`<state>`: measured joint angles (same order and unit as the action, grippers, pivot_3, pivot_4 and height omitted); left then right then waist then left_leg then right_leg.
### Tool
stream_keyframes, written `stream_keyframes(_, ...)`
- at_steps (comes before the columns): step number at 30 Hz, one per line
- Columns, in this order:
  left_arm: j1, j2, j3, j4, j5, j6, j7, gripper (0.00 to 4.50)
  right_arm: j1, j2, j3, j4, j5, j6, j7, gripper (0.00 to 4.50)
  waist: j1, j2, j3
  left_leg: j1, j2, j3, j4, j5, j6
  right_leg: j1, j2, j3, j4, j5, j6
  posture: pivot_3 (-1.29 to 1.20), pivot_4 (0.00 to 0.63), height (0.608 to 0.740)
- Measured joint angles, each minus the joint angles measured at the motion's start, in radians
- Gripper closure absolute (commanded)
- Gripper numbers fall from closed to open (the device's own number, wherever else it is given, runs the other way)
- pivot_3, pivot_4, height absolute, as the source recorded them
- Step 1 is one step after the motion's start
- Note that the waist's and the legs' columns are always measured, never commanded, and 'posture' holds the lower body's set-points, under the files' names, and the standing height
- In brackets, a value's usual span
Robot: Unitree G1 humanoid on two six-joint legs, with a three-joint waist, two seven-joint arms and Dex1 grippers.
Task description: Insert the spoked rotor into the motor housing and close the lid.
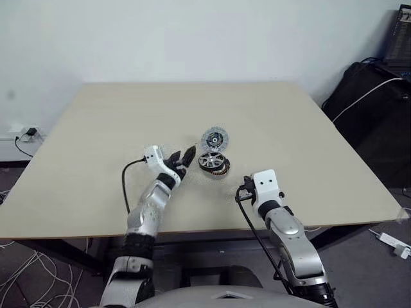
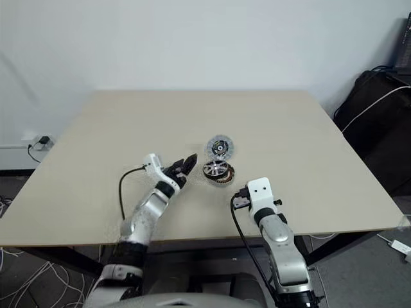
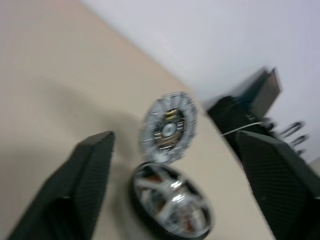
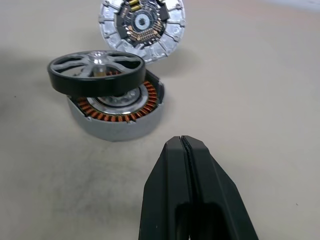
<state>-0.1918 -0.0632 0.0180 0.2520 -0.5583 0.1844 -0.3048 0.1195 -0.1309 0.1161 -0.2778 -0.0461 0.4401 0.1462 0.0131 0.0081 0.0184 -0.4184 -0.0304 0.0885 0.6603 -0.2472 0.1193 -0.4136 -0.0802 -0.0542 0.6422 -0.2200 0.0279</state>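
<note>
The motor housing (image 4: 116,119), a grey puck ringed with copper windings, lies near the middle of the tan table (image 1: 96,160). The spoked rotor (image 4: 97,72), dark-rimmed with silver spokes, rests tilted on top of it and is not seated flat. Just behind them the lid (image 4: 142,22) stands tilted with its ribbed face and dark hub toward me. My left gripper (image 1: 183,158) hovers just left of the housing, pointing at it, open with nothing between its fingers (image 3: 87,185). My right gripper (image 4: 182,142) is shut and empty, a short way in front of the housing.
Black bags (image 1: 372,109) stand on the floor past the table's right edge. A white power strip (image 1: 393,242) and cables lie on the floor at the right, and a wall socket with a plug (image 1: 27,133) is at the left.
</note>
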Motion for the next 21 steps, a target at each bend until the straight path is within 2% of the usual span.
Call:
stream_keyframes(2,0.085,0.006,-0.037,-0.020,0.051,-0.046,0.003,2.10,-0.013,0.001,0.004,0.007,0.000,-0.001,0.001,4.50,0.002,0.000,0.000,0.000,0.000,0.000,0.000,0.000,0.000,0.000,0.000,0.000,0.000,0.000,0.000,0.00,0.000,0.740)
stream_keyframes(4,0.109,0.008,-0.037,-0.030,0.071,-0.064,0.012,2.65,-0.029,0.004,0.007,0.015,0.000,-0.001,0.002,4.50,0.004,0.000,0.000,-0.001,0.000,0.000,0.000,0.000,0.000,-0.001,0.000,0.000,0.000,0.001,0.000,0.00,0.000,0.740)
stream_keyframes(9,0.152,0.007,-0.041,-0.119,0.127,-0.135,0.019,4.38,-0.081,0.020,0.022,0.051,-0.008,0.004,-0.001,4.50,0.001,0.000,0.000,0.000,0.000,0.000,-0.001,0.000,0.000,-0.001,0.000,0.000,0.001,0.002,-0.001,0.00,0.000,0.740)
stream_keyframes(17,0.255,0.045,-0.073,-0.137,0.300,-0.219,0.042,4.48,-0.229,0.059,0.063,0.150,-0.020,0.011,0.001,4.50,0.000,0.001,0.000,0.000,0.000,0.000,-0.002,0.000,0.000,-0.001,0.001,0.000,0.000,0.002,-0.002,0.00,0.000,0.740)
stream_keyframes(21,0.279,0.032,-0.073,-0.137,0.329,-0.233,0.058,4.48,-0.298,0.066,0.103,0.219,-0.032,0.023,0.010,4.50,0.000,0.001,0.000,0.000,0.000,0.000,-0.002,0.000,0.000,-0.001,0.000,0.000,0.000,0.002,-0.002,0.00,0.000,0.740)
